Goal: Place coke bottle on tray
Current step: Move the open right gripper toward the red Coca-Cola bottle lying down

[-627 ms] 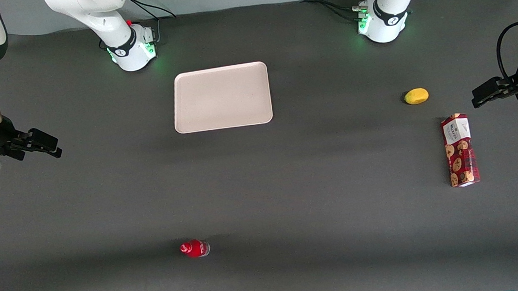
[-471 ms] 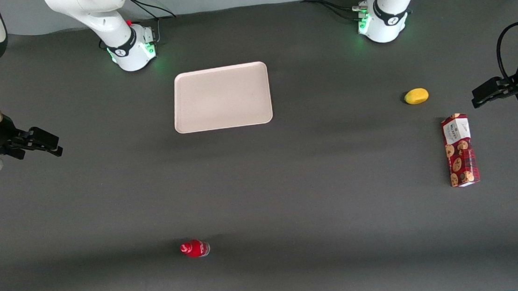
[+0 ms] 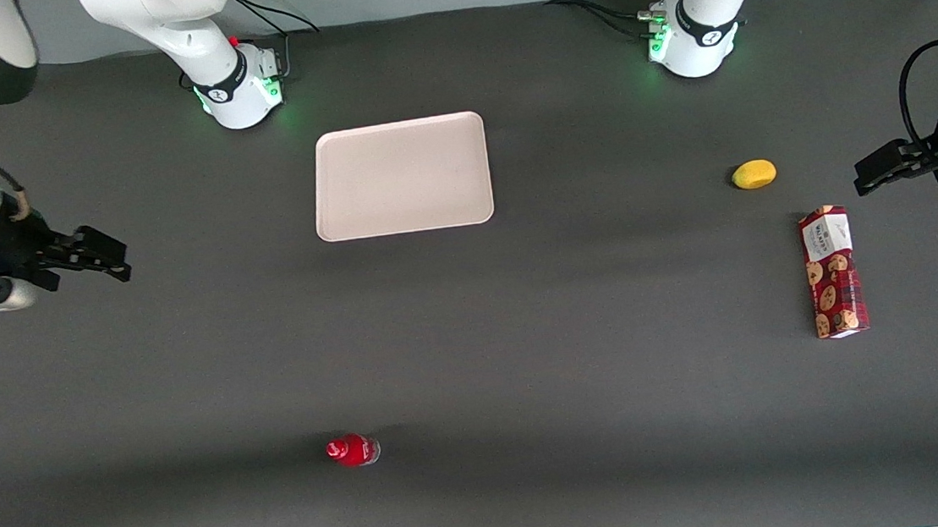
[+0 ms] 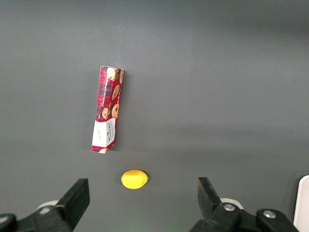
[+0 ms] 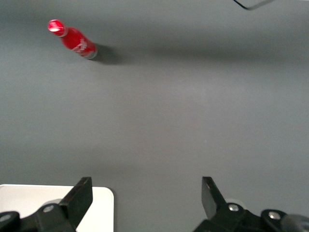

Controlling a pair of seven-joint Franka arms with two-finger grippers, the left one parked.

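A coke bottle [image 3: 353,449] stands upright on the dark desk [image 3: 526,335], nearest the front camera. Farther off, the right arm's pincer [image 3: 99,258] hangs empty, fingers spread, well apart from it toward the working arm's end. Farthest lies the bare tray [image 3: 401,176].

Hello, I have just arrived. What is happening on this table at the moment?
The right arm's gripper hangs open and empty above the working arm's end of the table, holding nothing. The coke bottle stands alone, upright, much nearer the front camera than the tray, which has nothing on it. A cookie box and a yellow fruit lie toward the parked arm's end. The bottle is not yet picked up.
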